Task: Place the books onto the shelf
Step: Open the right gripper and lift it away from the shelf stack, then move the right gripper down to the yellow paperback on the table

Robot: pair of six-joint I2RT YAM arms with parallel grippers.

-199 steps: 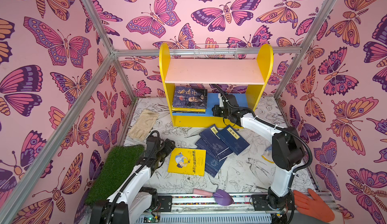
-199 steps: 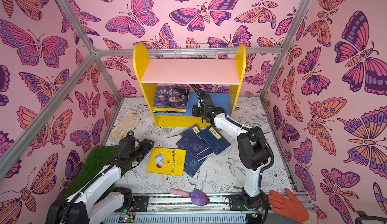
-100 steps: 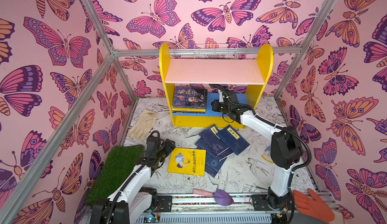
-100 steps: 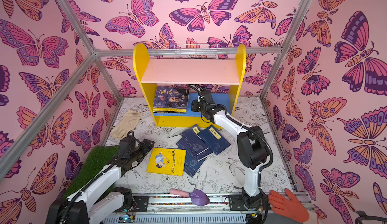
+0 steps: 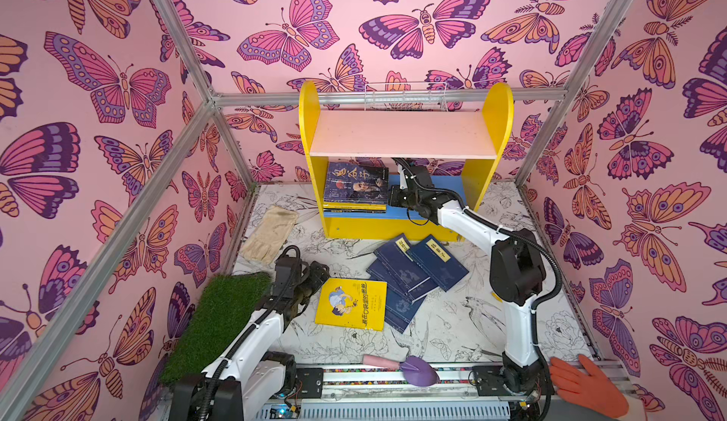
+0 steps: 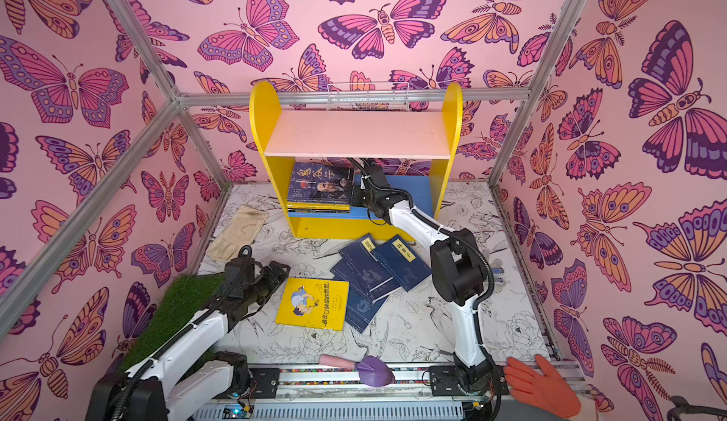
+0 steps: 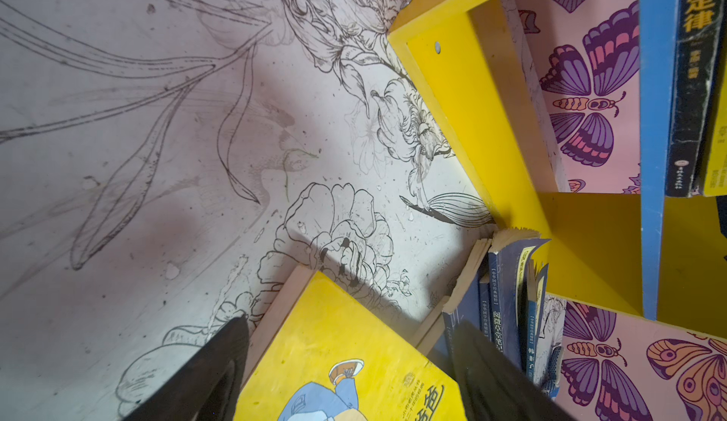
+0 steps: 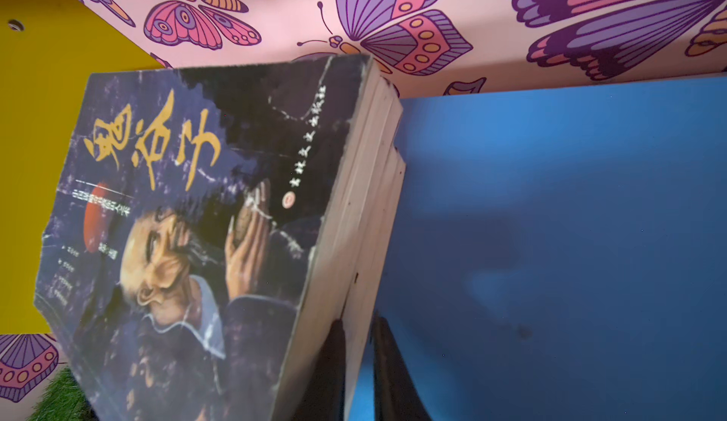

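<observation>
**Right gripper** (image 8: 357, 320): black fingers nearly pressed together inside the yellow-sided bookcase (image 5: 309, 124). They are low over its blue lower board (image 8: 550, 202), tips against the page edges of a flat stack topped by a dark portrait-cover paperback (image 5: 356, 185).

**Left gripper** (image 7: 348, 326): spread wide, gripping nothing, straddling a corner of the yellow paperback (image 5: 348, 303). That book lies on the flower-printed tabletop (image 5: 452, 332), just beside overlapping navy paperbacks (image 5: 417, 269).

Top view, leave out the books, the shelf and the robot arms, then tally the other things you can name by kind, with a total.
Gloves: 2 (beige glove, orange glove)
Grass mat: 1
Trowel: 1
Wire basket: 1
Total: 5
A small thing beside the right arm is too hidden to name.
</observation>
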